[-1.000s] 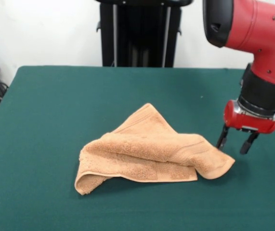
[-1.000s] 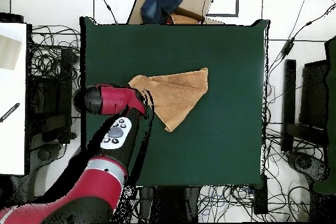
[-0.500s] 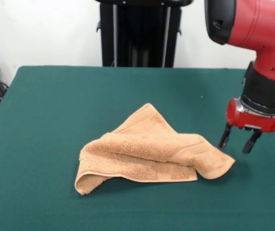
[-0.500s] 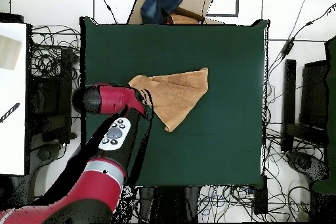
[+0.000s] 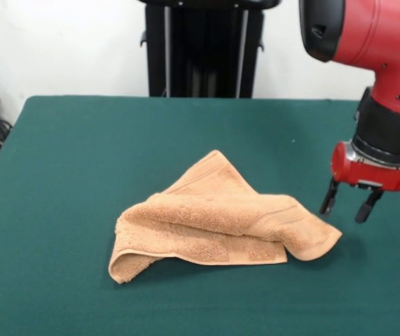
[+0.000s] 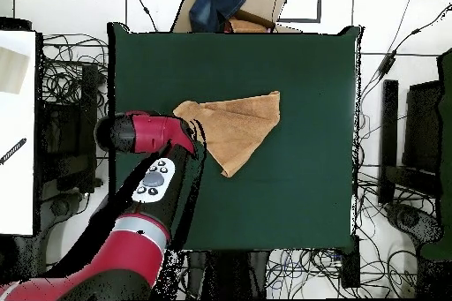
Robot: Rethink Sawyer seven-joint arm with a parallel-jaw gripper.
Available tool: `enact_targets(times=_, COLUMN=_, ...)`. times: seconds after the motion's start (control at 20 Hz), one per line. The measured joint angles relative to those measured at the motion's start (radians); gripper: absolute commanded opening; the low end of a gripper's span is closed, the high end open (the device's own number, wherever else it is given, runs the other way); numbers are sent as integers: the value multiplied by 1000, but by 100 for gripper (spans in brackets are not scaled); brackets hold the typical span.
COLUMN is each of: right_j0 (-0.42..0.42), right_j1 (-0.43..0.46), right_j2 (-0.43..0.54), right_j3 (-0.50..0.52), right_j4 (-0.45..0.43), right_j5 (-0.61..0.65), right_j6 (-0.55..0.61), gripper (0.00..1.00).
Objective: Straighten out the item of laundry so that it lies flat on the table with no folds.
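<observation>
The item of laundry point(image 5: 217, 220) is a peach-orange towel lying folded over itself in a rough triangle near the middle of the green table point(image 5: 80, 154). A thick fold runs along its front, and one corner points right. In the overhead view the towel point(image 6: 234, 125) spreads from left of centre toward the middle of the table point(image 6: 300, 191). My gripper point(image 5: 350, 207) hovers just above the table, right beside the towel's right corner, open with nothing between its fingers. From overhead the red arm point(image 6: 146, 134) hides the gripper.
A black stand point(image 5: 203, 49) rises behind the table's far edge. In the overhead view a cardboard box with blue cloth point(image 6: 228, 4) sits past the top edge, and cables point(image 6: 66, 77) and dark equipment point(image 6: 415, 139) lie on the floor around the table.
The gripper has drifted slightly to the right, away from the towel's corner. The towel has not moved.
</observation>
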Motion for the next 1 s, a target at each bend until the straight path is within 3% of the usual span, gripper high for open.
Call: enact_targets(times=1.0, right_j0=0, right_j1=61, right_j2=0, right_j3=-25, right_j4=0, right_j5=-22, right_j6=0, gripper=100)
